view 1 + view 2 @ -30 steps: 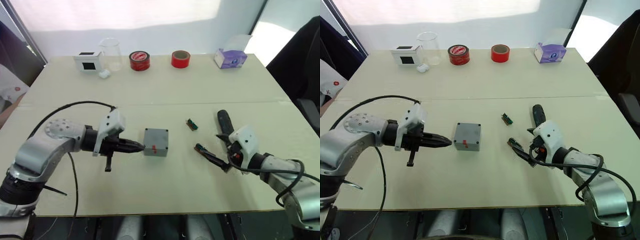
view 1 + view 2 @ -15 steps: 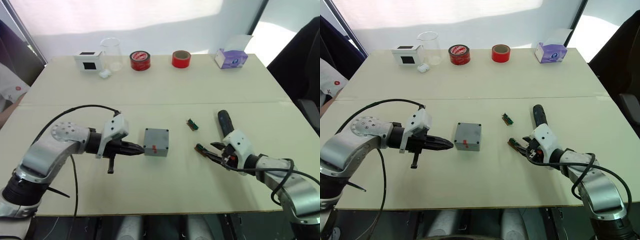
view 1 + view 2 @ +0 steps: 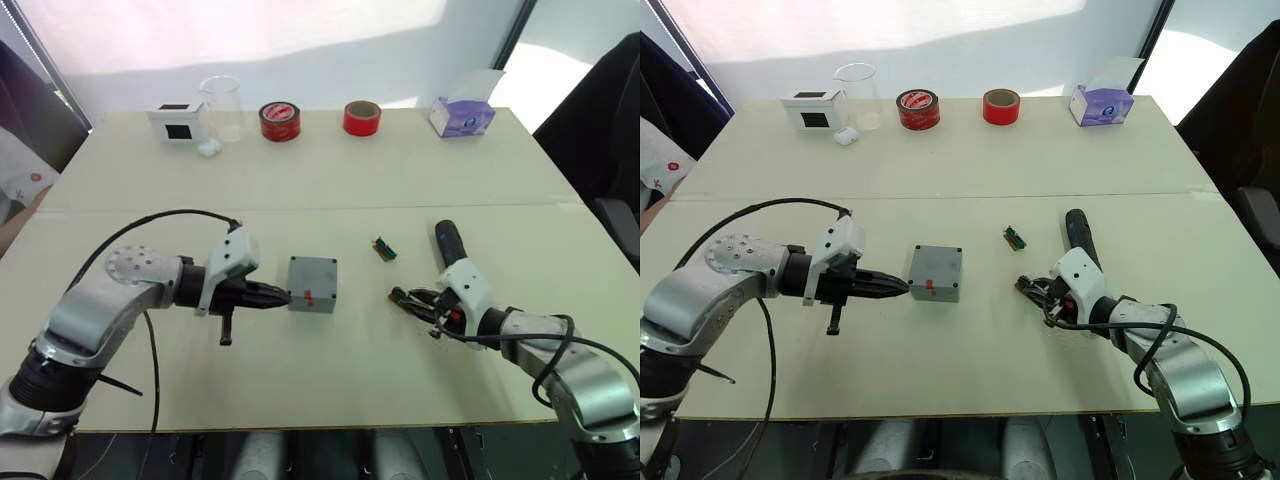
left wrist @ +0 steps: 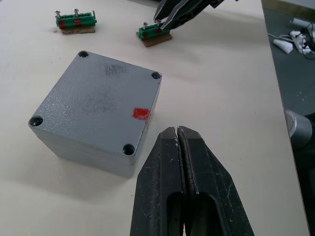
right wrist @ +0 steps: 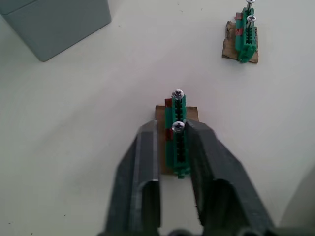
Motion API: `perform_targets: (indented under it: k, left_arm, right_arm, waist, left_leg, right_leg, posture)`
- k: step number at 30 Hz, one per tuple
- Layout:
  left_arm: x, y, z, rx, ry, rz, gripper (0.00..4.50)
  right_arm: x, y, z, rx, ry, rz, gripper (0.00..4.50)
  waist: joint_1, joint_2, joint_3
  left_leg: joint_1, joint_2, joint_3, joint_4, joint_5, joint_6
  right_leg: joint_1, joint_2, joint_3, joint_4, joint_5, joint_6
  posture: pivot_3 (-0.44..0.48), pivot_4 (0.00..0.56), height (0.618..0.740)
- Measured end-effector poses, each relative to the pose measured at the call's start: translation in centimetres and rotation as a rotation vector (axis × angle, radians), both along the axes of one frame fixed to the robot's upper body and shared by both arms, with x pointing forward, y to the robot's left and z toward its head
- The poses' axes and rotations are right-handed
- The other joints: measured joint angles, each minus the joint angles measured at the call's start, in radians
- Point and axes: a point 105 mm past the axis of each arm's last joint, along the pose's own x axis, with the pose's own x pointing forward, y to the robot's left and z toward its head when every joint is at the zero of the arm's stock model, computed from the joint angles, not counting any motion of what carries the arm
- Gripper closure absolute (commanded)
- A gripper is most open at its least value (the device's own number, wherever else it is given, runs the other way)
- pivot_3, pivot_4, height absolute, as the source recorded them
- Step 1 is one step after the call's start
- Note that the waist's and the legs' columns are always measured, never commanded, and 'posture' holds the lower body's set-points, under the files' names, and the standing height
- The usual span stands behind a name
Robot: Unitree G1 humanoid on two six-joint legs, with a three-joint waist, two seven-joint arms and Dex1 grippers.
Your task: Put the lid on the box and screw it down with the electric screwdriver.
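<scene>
1. The left gripper (image 4: 178,133) has its jaws pressed together, holding nothing. It lies low over the counter (image 3: 330,180), with its tip just beside the box's side wall. Over the last second it has barely shifted, so it seems to be waiting beside the box.
2. The box (image 3: 312,284) sits near the middle of the counter with the lid (image 4: 98,108) already on it. A hole shows at each lid corner, and no screw shows in any of them. The red mark faces the robot.
3. A small green screw holder (image 3: 384,249) lies between the box and the right arm, untouched.
4. The right gripper (image 5: 172,129) has moved in over the last second. Its jaws are now narrow around a second green screw holder (image 5: 177,135), though I cannot tell if they have gripped it yet.
5. The electric screwdriver (image 3: 447,242) lies flat just beyond the right gripper, not picked up. Screwing down has probably not begun, and fetching screws looks like the current step.
</scene>
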Motion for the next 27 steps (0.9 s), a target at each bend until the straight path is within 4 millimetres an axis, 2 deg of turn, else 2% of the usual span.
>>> perform_targets:
  k: [15, 24, 27]
  left_arm:
    - [0.2, 0.2, -0.2, 0.0, 0.01, 0.014, 4.5]
    - [1.0, 1.1, -0.4, -0.014, 0.036, 0.059, 4.5]
    - [2.3, 3.1, 0.6, -0.034, 0.018, 0.149, 4.5]
  right_arm:
    - [0.1, -0.2, 0.3, 0.008, -0.011, -0.018, 4.45]
    - [0.4, 1.0, 3.6, 0.063, -0.096, 0.03, 4.45]
    - [1.0, 2.7, 6.3, 0.11, -0.17, 0.088, 4.45]
  waist:
    - [0.0, 0.0, 0.0]
    - [0.0, 0.0, 0.0]
    - [-0.006, 0.0, 0.0]
  left_leg:
    - [0.0, 0.0, 0.0, 0.0, 0.0, 0.0]
    - [0.0, 0.0, 0.0, 0.0, 0.0, 0.0]
    - [0.0, 0.001, 0.0, 0.0, 0.0, 0.0]
  right_leg:
    - [0.0, 0.0, 0.0, 0.0, 0.0, 0.0]
    - [0.0, 0.0, 0.0, 0.0, 0.0, 0.0]
    - [-0.001, 0.001, 0.0, 0.001, 0.0, 0.0]
  posture:
    - [0.0, 0.15, 0.74]
    - [0.0, 0.15, 0.74]
    - [0.0, 0.15, 0.74]
